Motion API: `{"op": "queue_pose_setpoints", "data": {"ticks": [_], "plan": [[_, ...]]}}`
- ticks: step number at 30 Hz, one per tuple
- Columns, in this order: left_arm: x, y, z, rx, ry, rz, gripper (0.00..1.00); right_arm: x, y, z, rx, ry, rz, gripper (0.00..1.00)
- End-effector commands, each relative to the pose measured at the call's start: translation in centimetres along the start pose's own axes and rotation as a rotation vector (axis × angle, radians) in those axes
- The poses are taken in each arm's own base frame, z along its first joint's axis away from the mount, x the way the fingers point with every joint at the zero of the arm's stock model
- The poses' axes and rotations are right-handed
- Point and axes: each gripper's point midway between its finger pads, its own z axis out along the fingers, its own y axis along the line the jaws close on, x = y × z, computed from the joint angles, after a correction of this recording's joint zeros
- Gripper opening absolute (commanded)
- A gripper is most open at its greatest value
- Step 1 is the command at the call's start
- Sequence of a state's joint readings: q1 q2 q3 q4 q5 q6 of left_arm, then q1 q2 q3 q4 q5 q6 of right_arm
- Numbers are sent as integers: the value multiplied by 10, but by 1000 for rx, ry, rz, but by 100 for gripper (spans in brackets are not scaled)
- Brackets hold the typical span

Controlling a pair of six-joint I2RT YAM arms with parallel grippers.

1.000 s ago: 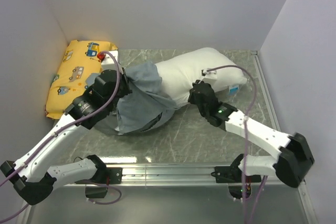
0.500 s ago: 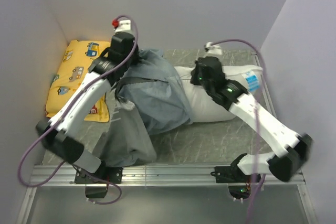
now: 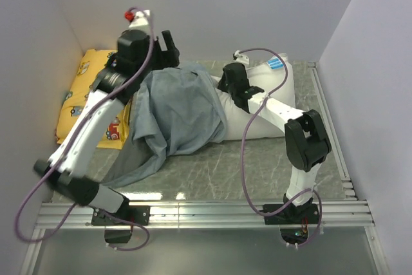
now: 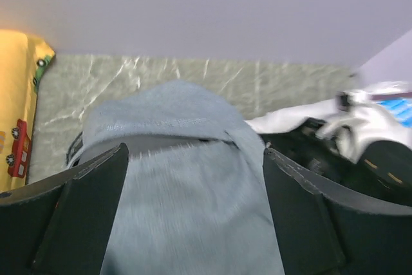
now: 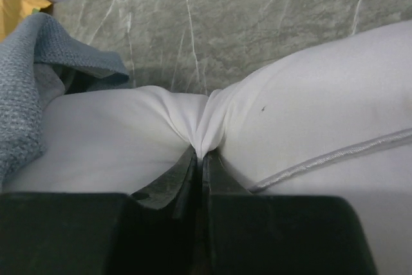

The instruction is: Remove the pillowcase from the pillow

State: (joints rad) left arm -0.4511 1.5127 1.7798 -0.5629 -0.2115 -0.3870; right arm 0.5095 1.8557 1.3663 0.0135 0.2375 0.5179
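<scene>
The right gripper [image 5: 201, 156] is clenched on a pinched fold of the pillow [image 5: 302, 120], pinning it down. Just to its left, the pillowcase [image 5: 26, 94] is bunched over the pillow's other end. The left gripper [image 4: 194, 152] is spread wide above that cloth with nothing between its jaws, unclamped. The stripping looks about half done. Next, the left should close on the hem and pull away from the right.

The crumpled pillowcase [image 3: 180, 111], blue-grey side showing, drapes over the left end of the plump white pillow [image 3: 252, 128] at frame centre, trailing toward the lower left.
</scene>
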Motion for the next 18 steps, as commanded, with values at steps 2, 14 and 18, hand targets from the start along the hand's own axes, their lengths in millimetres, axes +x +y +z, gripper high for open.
{"op": "queue_pose_setpoints", "data": {"ticks": [2,14,18], "plan": [[5,-6,-50,9,-82,-13,91,76,-57,-5,153,264,-67,15],[185,-31,-23,52,168,-36,94,20,-37,-45,78,173,-103,66],[221,-16,1,-57,241,0,76,-17,-32,-78,67,91,-109,74]]}}
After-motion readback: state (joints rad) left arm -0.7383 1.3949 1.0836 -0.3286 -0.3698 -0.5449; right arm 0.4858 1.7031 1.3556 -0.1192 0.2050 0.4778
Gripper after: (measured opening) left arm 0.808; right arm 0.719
